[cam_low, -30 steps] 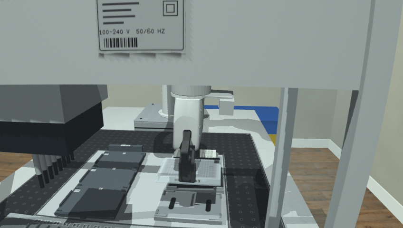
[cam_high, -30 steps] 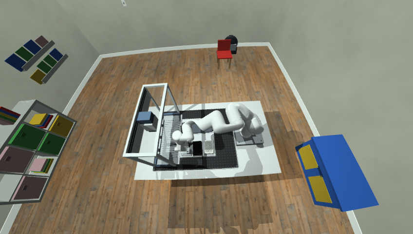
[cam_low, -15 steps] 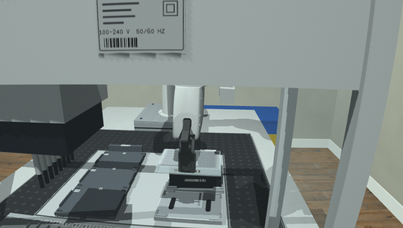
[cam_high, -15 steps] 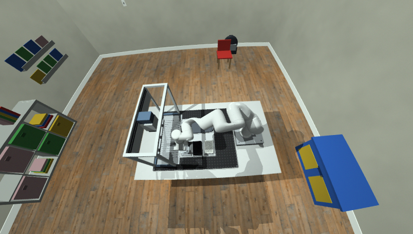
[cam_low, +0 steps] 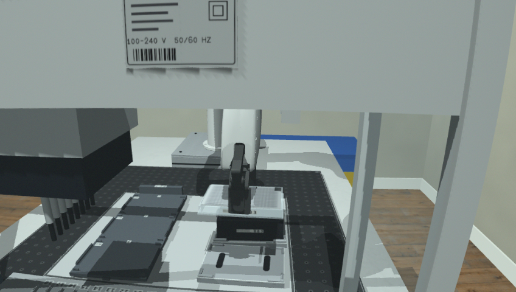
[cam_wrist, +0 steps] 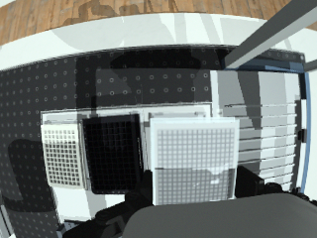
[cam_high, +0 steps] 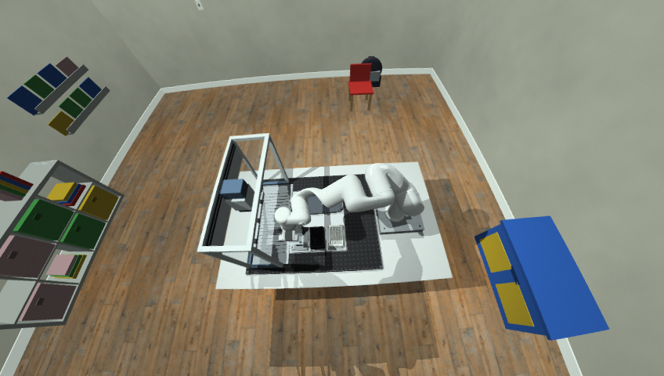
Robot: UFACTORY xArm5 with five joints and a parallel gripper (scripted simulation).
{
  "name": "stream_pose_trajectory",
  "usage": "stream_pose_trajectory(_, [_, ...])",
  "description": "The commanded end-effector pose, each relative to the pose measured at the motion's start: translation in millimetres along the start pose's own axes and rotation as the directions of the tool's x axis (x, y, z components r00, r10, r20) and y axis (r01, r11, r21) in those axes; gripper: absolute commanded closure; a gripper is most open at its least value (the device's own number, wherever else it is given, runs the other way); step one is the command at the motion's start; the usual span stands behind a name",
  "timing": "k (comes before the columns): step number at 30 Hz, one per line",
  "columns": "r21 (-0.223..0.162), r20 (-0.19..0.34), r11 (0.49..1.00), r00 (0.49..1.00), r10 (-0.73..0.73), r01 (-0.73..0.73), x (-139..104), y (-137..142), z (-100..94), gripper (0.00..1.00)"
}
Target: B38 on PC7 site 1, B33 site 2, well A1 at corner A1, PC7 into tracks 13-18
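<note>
My gripper (cam_low: 239,207) is shut on B33 (cam_low: 267,199) (cam_wrist: 193,159), a clear finely gridded 384-well plate. It holds the plate level in the air, over nest S3, beside the black deep-well block B83 (cam_low: 249,228) (cam_wrist: 114,153) (cam_high: 317,237), which sits in its nest S2. Nest S3 (cam_low: 240,269) is empty. B38 (cam_wrist: 62,155) (cam_high: 336,236), the white 96-well plate, lies on S1. The grey carrier PC7 (cam_low: 139,227) lies on the apron beside the nests. All three of its sites are empty, and its handle (cam_low: 160,188) is at the end towards the arm's base.
The instrument's pipetting head (cam_low: 54,162) with dark tips (cam_low: 61,216) hangs over the carrier's left side. A frame post (cam_low: 362,202) stands right of the nests. The ribbed loading rails (cam_wrist: 271,133) (cam_high: 272,209) lie beyond the apron.
</note>
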State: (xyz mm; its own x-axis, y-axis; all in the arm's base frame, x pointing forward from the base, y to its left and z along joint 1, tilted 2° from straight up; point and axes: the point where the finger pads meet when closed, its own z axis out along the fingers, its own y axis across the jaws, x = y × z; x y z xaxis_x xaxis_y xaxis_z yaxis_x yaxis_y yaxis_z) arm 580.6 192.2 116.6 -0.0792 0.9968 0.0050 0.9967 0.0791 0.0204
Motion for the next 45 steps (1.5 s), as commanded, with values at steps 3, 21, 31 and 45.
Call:
stream_pose_trajectory(3, [-0.003,-0.015,0.998,0.998,-0.068,0.068,-18,-6,-2.2,1.00])
stream_pose_trajectory(21, [-0.003,-0.015,0.998,0.998,-0.068,0.068,-93,-34,-0.7,1.00])
stream_pose_trajectory(31, [-0.003,-0.015,0.998,0.998,-0.068,0.068,-131,-48,0.1,1.00])
stream_pose_trajectory(45, [-0.002,-0.014,0.998,0.998,-0.068,0.068,-196,-73,1.4,1.00])
